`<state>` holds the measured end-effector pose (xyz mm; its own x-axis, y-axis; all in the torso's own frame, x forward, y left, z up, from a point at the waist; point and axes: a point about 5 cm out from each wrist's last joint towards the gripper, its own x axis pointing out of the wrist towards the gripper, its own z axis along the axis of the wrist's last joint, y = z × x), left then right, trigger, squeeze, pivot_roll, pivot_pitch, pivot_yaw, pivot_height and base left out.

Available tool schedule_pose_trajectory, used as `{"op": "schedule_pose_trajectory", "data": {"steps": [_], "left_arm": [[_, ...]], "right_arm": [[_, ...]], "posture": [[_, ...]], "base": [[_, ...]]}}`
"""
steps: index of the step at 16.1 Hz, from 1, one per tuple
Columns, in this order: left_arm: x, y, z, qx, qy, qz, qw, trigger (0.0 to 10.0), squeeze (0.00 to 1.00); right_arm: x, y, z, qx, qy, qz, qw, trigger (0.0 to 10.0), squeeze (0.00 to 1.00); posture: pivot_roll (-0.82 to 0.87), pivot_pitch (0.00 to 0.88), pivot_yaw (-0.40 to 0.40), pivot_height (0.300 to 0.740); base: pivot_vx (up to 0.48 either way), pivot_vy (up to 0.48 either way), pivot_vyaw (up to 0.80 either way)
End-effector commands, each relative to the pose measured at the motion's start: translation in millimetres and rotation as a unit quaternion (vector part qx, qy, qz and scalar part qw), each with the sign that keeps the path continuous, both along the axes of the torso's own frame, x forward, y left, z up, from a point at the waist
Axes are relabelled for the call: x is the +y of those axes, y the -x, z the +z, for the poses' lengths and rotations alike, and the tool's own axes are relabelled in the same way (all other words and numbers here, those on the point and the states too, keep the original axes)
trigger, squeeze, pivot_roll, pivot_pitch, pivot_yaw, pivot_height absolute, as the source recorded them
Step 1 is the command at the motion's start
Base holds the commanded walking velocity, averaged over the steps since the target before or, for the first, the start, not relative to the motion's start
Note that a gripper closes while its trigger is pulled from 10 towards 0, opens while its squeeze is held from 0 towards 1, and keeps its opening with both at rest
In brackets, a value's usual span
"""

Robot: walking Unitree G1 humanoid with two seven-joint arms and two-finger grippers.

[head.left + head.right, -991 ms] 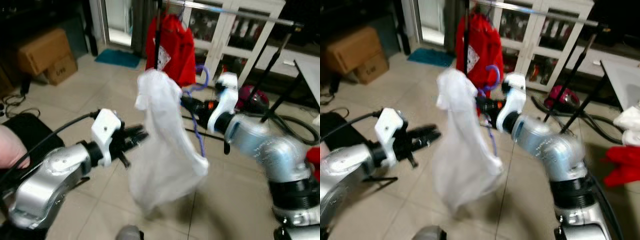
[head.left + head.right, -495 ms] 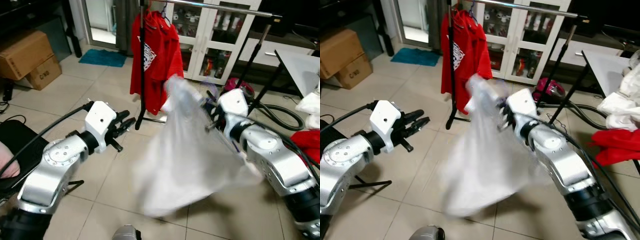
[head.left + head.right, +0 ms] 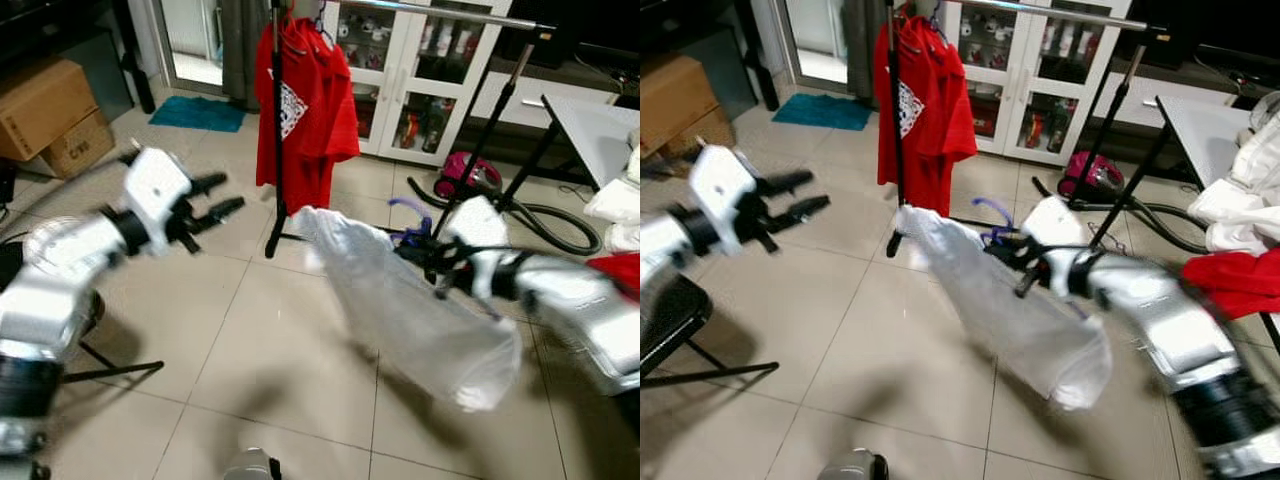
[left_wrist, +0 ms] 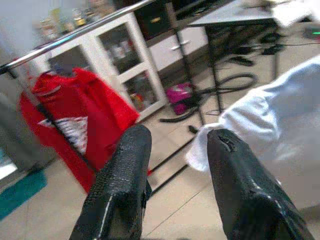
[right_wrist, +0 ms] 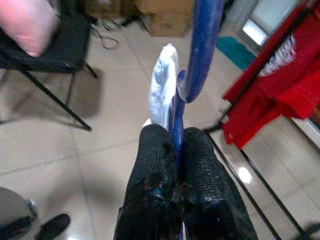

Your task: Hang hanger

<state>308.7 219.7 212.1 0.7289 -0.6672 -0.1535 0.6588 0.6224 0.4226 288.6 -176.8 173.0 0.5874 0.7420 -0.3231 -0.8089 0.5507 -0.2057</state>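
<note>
A blue hanger (image 5: 200,45) carries a white garment (image 3: 400,300) that trails low toward the right. My right gripper (image 3: 428,252) is shut on the hanger's neck just below the hook (image 3: 408,207); in the right wrist view its fingers (image 5: 150,165) pinch the blue shaft. A metal clothes rail (image 3: 440,10) runs across the top, and a red shirt (image 3: 300,100) hangs on it beside a black pole (image 3: 276,120). The hanger is well below the rail. My left gripper (image 3: 225,196) is raised at the left, open and holding nothing, also seen in the left wrist view (image 4: 175,137).
Cardboard boxes (image 3: 50,110) stand at the far left and a teal mat (image 3: 205,113) lies by the door. A white glass cabinet (image 3: 420,70), a magenta vacuum (image 3: 465,180) with its hose, and a table (image 3: 590,120) are at the right. A black chair (image 3: 670,310) sits at the near left.
The view has shifted. My right gripper now holds the hanger lower and more level, with the garment trailing down to the right. My left arm has lifted up and to the left.
</note>
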Motion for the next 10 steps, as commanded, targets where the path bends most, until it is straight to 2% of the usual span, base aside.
{"op": "schedule_pose_trajectory", "data": {"steps": [1,4,5,6,7,10], "left_arm": [[5.5,-1.5,1,0.017,0.000,-0.034,0.999,10.0,1.00],[13.1,-3.5,0,0.055,0.015,-0.069,0.996,10.0,1.00],[14.2,-2.2,-4,0.085,0.024,-0.095,0.992,10.0,0.44],[14.1,-1.2,-7,0.098,0.022,-0.104,0.990,10.0,0.00],[13.8,1.0,-13,0.112,-0.001,-0.129,0.985,10.0,0.00],[1.0,-3.1,-14,0.138,0.008,-0.198,0.971,10.0,0.00]], "right_arm": [[-0.9,2.9,21,-0.018,-0.011,0.049,0.999,10.0,0.00],[-9.5,5.2,32,-0.019,0.011,0.085,0.996,10.0,0.00],[-12.0,5.5,37,-0.021,0.015,0.094,0.995,10.0,0.00],[-12.6,5.9,39,-0.021,0.015,0.098,0.995,10.0,0.00],[-12.7,8.3,45,-0.021,0.010,0.116,0.993,10.0,0.00],[-12.5,13.3,54,-0.016,0.000,0.153,0.988,10.0,0.00]], "posture": [[0.12,0.000,-0.048,0.740],[0.12,0.000,-0.046,0.740],[0.11,0.000,-0.046,0.740],[0.11,0.000,-0.044,0.740],[0.11,0.000,-0.043,0.740],[0.10,0.000,-0.044,0.740]], "base": [[0.000,0.000,0.00],[0.000,0.000,0.00],[0.000,0.000,0.00],[0.000,0.000,0.00],[0.000,0.000,0.00],[0.000,0.000,0.00]]}}
